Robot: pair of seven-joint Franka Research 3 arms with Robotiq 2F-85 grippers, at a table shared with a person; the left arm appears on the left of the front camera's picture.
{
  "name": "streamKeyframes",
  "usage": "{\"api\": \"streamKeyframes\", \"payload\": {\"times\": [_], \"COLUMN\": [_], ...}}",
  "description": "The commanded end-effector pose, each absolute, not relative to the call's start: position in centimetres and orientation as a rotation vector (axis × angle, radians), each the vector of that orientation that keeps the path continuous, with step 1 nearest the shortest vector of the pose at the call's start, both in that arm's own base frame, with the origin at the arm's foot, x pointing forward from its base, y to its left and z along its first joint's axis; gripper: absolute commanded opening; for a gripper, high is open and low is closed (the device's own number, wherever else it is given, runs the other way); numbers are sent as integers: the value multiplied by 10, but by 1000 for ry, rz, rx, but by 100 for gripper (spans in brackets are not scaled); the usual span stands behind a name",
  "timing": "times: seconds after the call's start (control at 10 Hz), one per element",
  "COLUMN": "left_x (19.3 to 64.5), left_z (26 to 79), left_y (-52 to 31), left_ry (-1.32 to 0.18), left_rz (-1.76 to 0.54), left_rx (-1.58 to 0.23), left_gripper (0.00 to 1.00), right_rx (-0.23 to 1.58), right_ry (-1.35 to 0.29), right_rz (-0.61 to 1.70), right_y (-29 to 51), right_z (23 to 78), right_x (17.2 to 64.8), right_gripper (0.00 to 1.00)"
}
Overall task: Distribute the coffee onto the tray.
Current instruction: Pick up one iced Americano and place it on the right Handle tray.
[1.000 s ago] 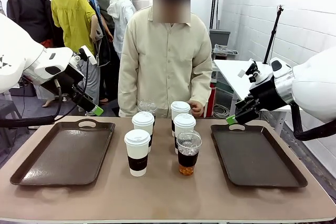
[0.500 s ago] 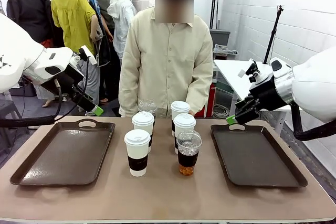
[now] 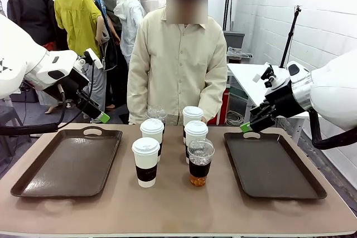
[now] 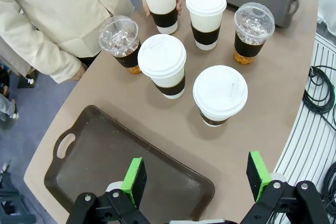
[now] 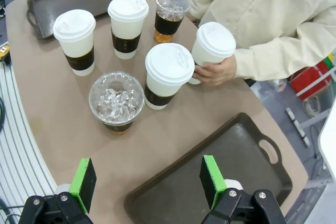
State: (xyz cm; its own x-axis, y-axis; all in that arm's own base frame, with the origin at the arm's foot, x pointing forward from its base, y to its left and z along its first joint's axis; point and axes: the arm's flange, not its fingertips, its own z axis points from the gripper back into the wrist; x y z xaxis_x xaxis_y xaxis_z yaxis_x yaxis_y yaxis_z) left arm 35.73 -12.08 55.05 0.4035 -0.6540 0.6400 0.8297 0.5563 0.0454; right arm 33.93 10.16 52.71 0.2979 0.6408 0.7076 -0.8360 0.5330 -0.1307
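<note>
Several sleeved white coffee cups stand mid-table: one at the front (image 3: 146,161), two in the middle (image 3: 152,135) (image 3: 196,135), and a far one (image 3: 192,118) (image 5: 212,48) that the person's hand (image 5: 212,72) holds. A clear domed cup (image 3: 200,163) of amber drink stands front right, another (image 3: 157,113) at the back. My left gripper (image 3: 100,116) (image 4: 196,178) hangs open above the far end of the left tray (image 3: 67,163). My right gripper (image 3: 248,126) (image 5: 148,176) hangs open above the far end of the right tray (image 3: 273,163). Neither holds anything.
The person stands at the far side of the table, close behind the cups. Both brown trays are bare, one on each side of the cup cluster. A strip of bare tabletop (image 3: 178,204) runs along the near edge.
The person's hand beside the far white cup has drawn in behind it, and that cup has shifted slightly. Neither arm has moved.
</note>
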Motion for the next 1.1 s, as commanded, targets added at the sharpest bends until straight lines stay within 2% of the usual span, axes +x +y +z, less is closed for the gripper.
{"api": "streamKeyframes", "payload": {"times": [0.0, 0.3, 0.7, 1.0], "left_x": [360, 360, 360, 360], "left_z": [552, 552, 552, 552], "left_y": [-120, -120, -120, -120], "left_ry": [-651, -651, -651, -651], "left_rz": [-965, -965, -965, -965], "left_rx": [-293, -293, -293, -293], "left_gripper": [100, 100, 100, 100], "right_rx": [290, 281, 259, 171], "right_ry": [-787, -755, -570, -401], "right_rz": [1002, 1017, 1096, 1245], "right_y": [102, 100, 99, 95], "right_z": [526, 528, 533, 518], "right_x": [339, 348, 381, 400], "right_gripper": [100, 100, 100, 100]}}
